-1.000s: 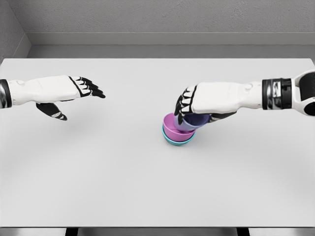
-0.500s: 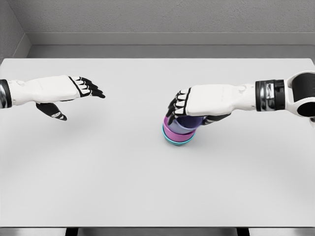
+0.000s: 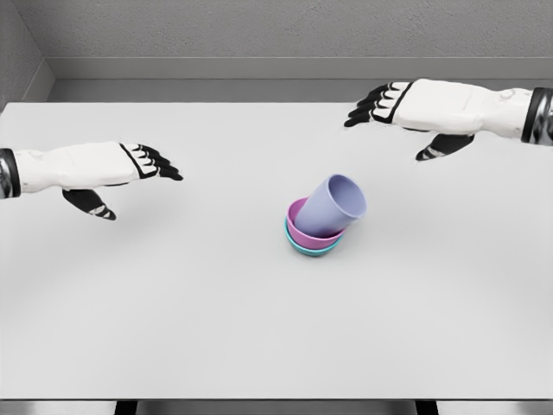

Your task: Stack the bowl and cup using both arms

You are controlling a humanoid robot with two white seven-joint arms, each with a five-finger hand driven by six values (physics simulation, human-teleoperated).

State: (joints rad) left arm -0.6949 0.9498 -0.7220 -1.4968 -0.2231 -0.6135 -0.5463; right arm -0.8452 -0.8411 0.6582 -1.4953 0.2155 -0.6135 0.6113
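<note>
A lavender cup [image 3: 333, 205] leans tilted inside a pink bowl [image 3: 301, 229], its mouth facing up and to the right. The pink bowl is nested in a teal bowl [image 3: 312, 248] near the middle of the white table [image 3: 216, 328]. My right hand [image 3: 380, 104] hovers open at the upper right, well above and behind the stack, holding nothing. My left hand [image 3: 143, 164] is open at the far left, palm down, far from the bowls.
A grey wall runs behind the table's far edge. The table's front edge lies near the bottom of the view.
The right hand let go of the lavender cup and pulled back up and to the right. The cup now rests tilted in the pink bowl. The left hand dropped slightly.
</note>
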